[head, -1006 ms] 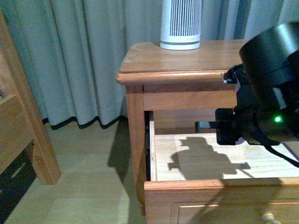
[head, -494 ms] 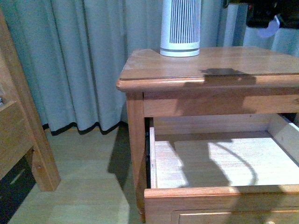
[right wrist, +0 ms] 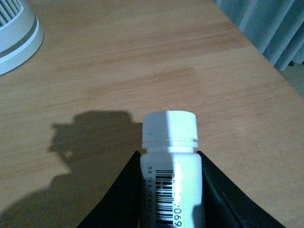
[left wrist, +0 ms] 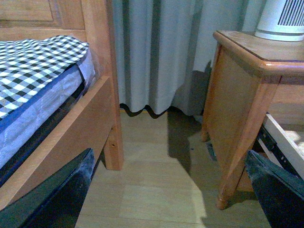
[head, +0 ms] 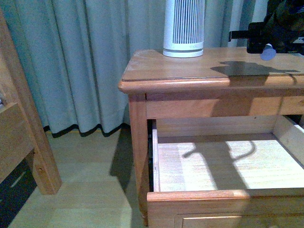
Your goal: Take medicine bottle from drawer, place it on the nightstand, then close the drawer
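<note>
Front view has the right gripper (head: 266, 45) up at the far right, over the nightstand (head: 190, 66), pinching the medicine bottle (head: 268, 52) so that only its pale cap pokes out below the dark claw. The cap looks to hang just above the wooden top, with a shadow lying on the wood beside it, though I cannot tell for certain whether it touches. A white ribbed tower (head: 183, 26) stands on the back of the same top, well apart from the bottle. Below, the drawer (head: 213, 194) is pulled out, its pale wood floor lit in patches. Grey curtains (head: 85, 61) hang behind, and a bed frame (head: 19, 128) shows at the left edge. From the right wrist, the bottle (right wrist: 170, 161) sits squeezed between the two black fingers (right wrist: 118, 199), white cap forward, barcode label facing the camera, with the round base of the tower (right wrist: 12, 33) off in a corner. From the left wrist, the left gripper (left wrist: 168, 161) is spread wide and holds nothing, hanging low over the floor (left wrist: 156, 204) between the bed with its checked cover (left wrist: 33, 61) and the side of the nightstand (left wrist: 237, 95).
</note>
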Action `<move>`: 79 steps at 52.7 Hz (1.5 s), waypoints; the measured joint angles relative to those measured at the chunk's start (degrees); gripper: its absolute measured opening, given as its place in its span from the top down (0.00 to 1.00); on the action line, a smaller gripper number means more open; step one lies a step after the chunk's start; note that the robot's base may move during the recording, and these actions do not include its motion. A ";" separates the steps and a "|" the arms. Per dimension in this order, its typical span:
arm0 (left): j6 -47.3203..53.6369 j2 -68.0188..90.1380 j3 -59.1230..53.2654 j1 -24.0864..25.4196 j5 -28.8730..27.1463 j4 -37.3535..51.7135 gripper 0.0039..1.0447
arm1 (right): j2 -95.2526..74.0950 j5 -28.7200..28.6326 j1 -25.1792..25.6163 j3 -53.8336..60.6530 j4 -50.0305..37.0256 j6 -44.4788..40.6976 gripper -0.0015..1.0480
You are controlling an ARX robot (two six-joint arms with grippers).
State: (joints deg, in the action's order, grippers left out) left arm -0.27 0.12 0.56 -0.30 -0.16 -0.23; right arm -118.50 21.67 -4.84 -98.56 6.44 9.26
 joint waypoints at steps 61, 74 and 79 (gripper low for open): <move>0.00 0.00 0.00 0.00 0.00 0.02 0.06 | 62.36 5.53 -14.34 64.92 -8.22 9.42 0.07; 0.00 0.00 0.00 0.00 0.00 0.02 0.06 | 71.25 11.15 -25.29 82.09 -2.49 18.03 0.07; 0.00 0.00 0.00 0.00 0.02 0.02 0.06 | 66.69 9.86 -23.56 86.14 -9.94 18.16 0.07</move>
State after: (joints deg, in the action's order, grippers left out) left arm -0.27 0.12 0.56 -0.30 -0.14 -0.21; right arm -51.81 31.53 -28.40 -12.43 -3.51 27.42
